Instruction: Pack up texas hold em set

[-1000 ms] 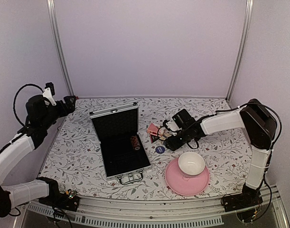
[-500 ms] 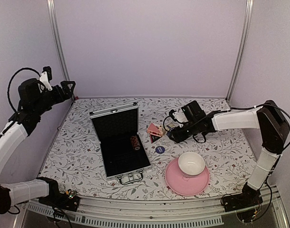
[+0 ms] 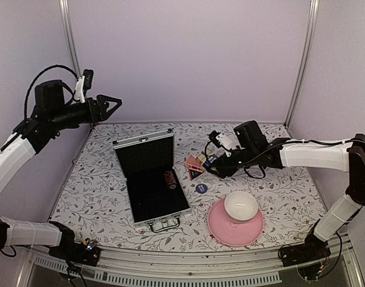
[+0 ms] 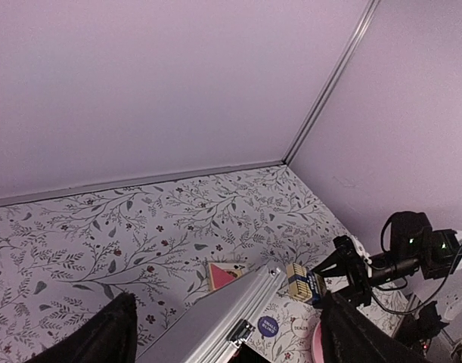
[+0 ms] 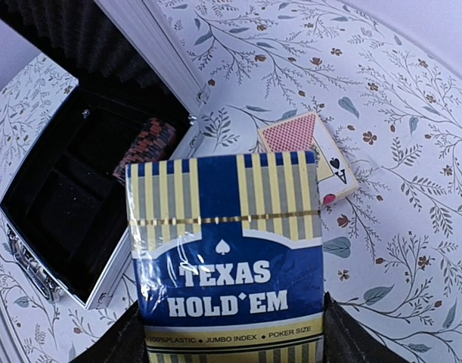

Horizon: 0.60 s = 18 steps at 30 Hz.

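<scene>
Inspection of my station, from the largest item down. The table (image 3: 98,179) is covered by a leaf-and-flower patterned cloth. The silver briefcase (image 3: 146,191) lies on it left of centre, lid raised toward the back wall, black lining exposed, metal handle at the near edge. The pink plate (image 3: 221,230) sits near the front, right of the case, and the white bowl (image 3: 241,206) stands on it. My left pincer (image 3: 113,103) hangs high above the far-left corner of the table, well apart from every item; its fingers (image 4: 110,336) are spread wide with nothing between them. My right pincer (image 3: 215,157) is clamped on the blue-and-gold card box (image 5: 231,257), lifted off the cloth just right of the case (printed face "TEXAS HOLD'EM" toward my wrist camera), a finger (image 5: 344,340) on either side of its lower end. The red card box (image 3: 194,162) lies on the cloth between the case and that held box. The dark red chip stack (image 3: 169,177) lies inside the case, against its right side. The blue round disc (image 3: 201,188) lies flat on the cloth between case and plate.
</scene>
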Motion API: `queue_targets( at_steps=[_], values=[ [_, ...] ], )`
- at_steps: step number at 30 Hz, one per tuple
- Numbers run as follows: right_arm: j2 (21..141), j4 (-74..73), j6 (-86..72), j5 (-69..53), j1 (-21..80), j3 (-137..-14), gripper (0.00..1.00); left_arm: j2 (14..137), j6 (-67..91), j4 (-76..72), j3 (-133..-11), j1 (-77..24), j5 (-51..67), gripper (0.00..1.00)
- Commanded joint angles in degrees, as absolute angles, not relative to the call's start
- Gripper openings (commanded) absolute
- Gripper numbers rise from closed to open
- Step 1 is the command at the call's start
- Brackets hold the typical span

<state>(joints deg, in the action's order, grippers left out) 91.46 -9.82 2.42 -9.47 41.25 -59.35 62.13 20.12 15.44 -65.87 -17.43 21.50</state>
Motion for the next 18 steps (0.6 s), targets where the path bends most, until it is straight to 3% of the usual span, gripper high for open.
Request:
queue_targets(
  at_steps=[1,10,18],
  values=[
    [85.32,-6.46,2.39,-12.31,41.73,-59.16,0.52,62.12,18.64,19.08,-69.79,-23.3,23.91,0.83],
    [75.79,-7.11,1.72,-12.48,42.36,-56.93,0.51,68.24,23.8,21.2,-74.03,-34.1,34.44,0.84],
    [73.67,-6.02,7.7,-9.3,48.59,-60.09,0.51,74.1,32.12,17.73,-73.79,-37.7,37.73,0.84]
  ],
)
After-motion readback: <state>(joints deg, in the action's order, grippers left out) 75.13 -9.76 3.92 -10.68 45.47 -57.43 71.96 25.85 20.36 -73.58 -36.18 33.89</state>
